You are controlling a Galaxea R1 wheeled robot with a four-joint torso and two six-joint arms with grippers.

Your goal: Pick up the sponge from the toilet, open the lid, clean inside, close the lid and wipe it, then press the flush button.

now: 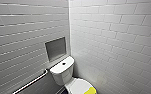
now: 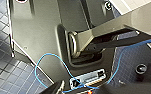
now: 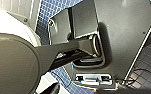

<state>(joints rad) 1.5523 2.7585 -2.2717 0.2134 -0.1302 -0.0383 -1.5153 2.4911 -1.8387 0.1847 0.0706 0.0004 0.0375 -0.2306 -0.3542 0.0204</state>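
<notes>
Though the sponge (image 1: 90, 91) is lying near, on the closed lid (image 1: 77, 86), the toilet (image 1: 61, 76) is being judged worth centring before any reach; the flush button (image 1: 64, 63) is sitting farther back. Both the left end effector (image 2: 87, 89) and right end effector (image 3: 86, 90) are open.

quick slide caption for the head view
White toilet in a tiled corner, lid closed, yellow sponge resting on it, dark flush button on the tank, grab bar alongside.

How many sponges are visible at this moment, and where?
1. The yellow sponge lies on the closed lid of the toilet, at the head view's bottom edge, which cuts part of it off. Any others below that edge would be hidden.
</notes>
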